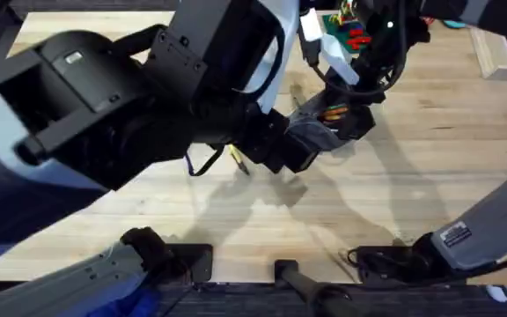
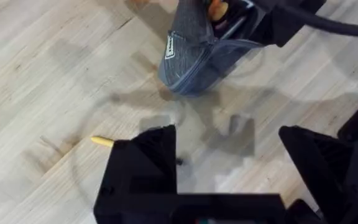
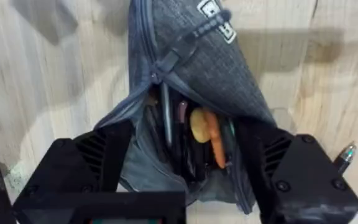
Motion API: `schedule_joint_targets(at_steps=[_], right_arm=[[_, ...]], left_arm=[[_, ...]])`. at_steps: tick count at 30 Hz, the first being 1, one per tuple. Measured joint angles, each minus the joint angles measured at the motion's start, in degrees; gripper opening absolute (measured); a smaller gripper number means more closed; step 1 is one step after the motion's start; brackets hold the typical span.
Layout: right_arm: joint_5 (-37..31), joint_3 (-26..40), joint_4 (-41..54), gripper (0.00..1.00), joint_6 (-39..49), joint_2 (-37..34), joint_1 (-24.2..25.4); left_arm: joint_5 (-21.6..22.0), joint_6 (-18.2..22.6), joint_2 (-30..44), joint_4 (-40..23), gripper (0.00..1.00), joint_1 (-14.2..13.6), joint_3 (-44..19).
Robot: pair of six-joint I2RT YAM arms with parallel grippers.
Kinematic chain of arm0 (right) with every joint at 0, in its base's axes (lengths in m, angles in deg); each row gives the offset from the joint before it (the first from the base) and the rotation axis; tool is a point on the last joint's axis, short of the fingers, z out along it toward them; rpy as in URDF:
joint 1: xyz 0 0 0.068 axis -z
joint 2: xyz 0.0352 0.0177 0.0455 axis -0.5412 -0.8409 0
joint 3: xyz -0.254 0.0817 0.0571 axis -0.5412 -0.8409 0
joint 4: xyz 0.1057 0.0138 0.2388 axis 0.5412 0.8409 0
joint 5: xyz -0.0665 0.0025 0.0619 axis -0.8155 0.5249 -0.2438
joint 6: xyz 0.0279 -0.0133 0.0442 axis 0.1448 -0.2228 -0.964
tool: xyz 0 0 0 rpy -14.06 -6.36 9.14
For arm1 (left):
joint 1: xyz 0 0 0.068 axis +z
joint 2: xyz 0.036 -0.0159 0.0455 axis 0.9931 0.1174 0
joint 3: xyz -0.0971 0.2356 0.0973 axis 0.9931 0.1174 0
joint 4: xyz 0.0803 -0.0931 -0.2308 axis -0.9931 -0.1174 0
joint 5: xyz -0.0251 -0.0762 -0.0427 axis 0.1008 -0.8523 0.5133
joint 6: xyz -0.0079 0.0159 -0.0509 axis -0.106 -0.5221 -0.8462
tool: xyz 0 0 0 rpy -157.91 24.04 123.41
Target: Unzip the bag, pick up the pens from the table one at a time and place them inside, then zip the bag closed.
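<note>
The grey-blue bag (image 3: 210, 68) lies on the table (image 1: 412, 176) with its zipper open; several pens and an orange item show inside its mouth. My right gripper (image 3: 191, 155) is open around the bag's open end, one finger on each side, as in the overhead view, right gripper (image 1: 334, 121) on bag (image 1: 311, 134). A yellow pen (image 2: 102, 142) lies on the wood, half hidden by my left fingers (image 2: 148, 162). My left gripper (image 2: 229, 134) hovers open and empty just short of the bag (image 2: 194, 56). The yellow pen (image 1: 238, 162) sits left of the bag. Another pen tip (image 3: 345, 154) pokes out beside my right finger.
The left arm (image 1: 104, 97) rises large and dark under the overhead camera, hiding the left part of the table. A green brick plate (image 1: 349, 26) with coloured pieces stands at the back. A light wooden tray (image 1: 500, 53) sits at the back right.
</note>
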Motion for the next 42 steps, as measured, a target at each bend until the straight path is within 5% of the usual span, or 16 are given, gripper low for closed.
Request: schedule_joint_targets(at_steps=[26,42], right_arm=[[-0.1,0.2,0.3,0.998,-4.5,0.3,0.0],[0.6,4.4,6.7,0.997,-10.4,7.8,3.1]], left_arm=[[0.0,0.0,0.0,0.0,0.995,0.0,0.0],[0.0,0.0,0.0,0.0,0.995,0.0,0.0]])
